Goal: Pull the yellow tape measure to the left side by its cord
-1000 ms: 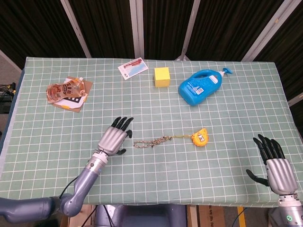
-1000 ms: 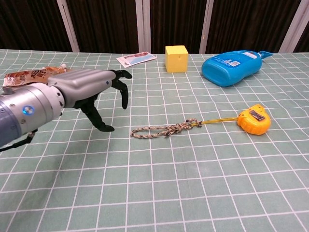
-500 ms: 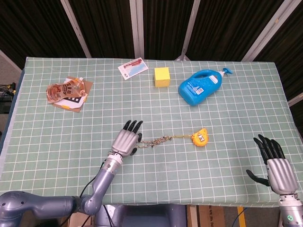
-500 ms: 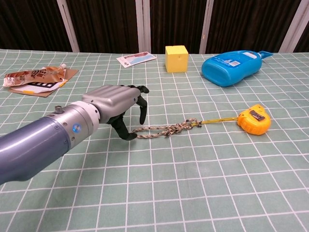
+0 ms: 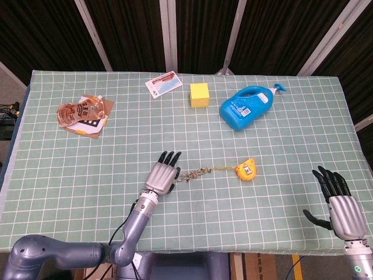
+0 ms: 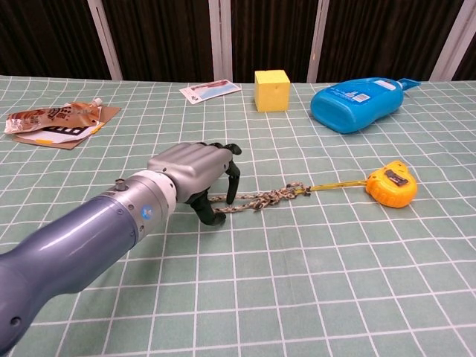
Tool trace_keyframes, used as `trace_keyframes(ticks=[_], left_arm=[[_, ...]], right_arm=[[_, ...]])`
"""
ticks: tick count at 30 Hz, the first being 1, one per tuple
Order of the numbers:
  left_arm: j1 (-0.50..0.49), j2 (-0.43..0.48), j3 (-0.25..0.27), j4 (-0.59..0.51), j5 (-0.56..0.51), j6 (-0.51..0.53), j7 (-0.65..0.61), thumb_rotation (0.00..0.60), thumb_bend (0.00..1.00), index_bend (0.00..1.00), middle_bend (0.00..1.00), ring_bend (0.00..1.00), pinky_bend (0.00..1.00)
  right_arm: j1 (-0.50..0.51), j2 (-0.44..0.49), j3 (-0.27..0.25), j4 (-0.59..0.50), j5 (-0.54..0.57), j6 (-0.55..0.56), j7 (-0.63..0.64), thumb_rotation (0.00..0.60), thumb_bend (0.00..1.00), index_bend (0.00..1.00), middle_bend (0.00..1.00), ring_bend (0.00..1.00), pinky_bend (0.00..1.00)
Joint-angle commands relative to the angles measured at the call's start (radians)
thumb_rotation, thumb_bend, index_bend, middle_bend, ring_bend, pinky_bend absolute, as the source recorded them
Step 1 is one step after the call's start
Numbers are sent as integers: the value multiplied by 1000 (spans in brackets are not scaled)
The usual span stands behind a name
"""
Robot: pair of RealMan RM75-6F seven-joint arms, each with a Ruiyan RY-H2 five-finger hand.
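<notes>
The yellow tape measure [image 5: 246,170] [image 6: 392,184] lies on the green checked cloth, right of centre. Its braided cord [image 5: 197,172] [image 6: 264,198] runs left from it, flat on the cloth. My left hand [image 5: 163,175] [image 6: 195,168] is over the cord's left looped end, palm down. Its fingers [image 6: 232,186] arch down around the loop and stay apart, not closed on it, and the hand hides part of the loop. My right hand [image 5: 340,204] hovers spread at the table's front right corner, holding nothing, and shows in the head view only.
A yellow cube [image 5: 199,94] [image 6: 271,90] and a blue bottle lying on its side [image 5: 247,107] [image 6: 364,103] are at the back. A card [image 5: 164,83] lies back centre-left. A crumpled snack packet on cardboard [image 5: 81,112] [image 6: 52,119] sits at the far left.
My left hand has moved right across the cloth and come down over the cord's looped end. The tape measure, the cord and the right hand have stayed in place.
</notes>
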Motion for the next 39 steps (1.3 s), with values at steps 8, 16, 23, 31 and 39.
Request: trace_keyframes(ticks=[8, 16, 23, 31, 39], left_arm=[[-8, -15, 4, 21, -16, 8, 6, 600, 445, 533, 0, 0, 0], [-9, -22, 12, 22, -15, 18, 1, 600, 460, 556, 0, 0, 0], [-9, -21, 15, 23, -13, 28, 1, 600, 493, 584, 0, 0, 0], [-1, 10, 24, -7, 8, 49, -4, 600, 524, 600, 0, 0, 0], [22, 112, 38, -87, 55, 81, -11, 600, 524, 606, 5, 0, 0]], right_arm=[[1, 2, 0, -2, 2, -3, 4, 600, 219, 0, 0, 0, 0], [0, 2, -1, -2, -1, -1, 4, 600, 220, 0, 0, 0, 0], [-1, 3, -2, -3, -2, 0, 5, 600, 219, 0, 0, 0, 0], [-2, 3, -2, -2, -4, 4, 3, 600, 219, 0, 0, 0, 0], [-4, 2, -2, -1, -7, 7, -1, 600, 219, 0, 0, 0, 0]])
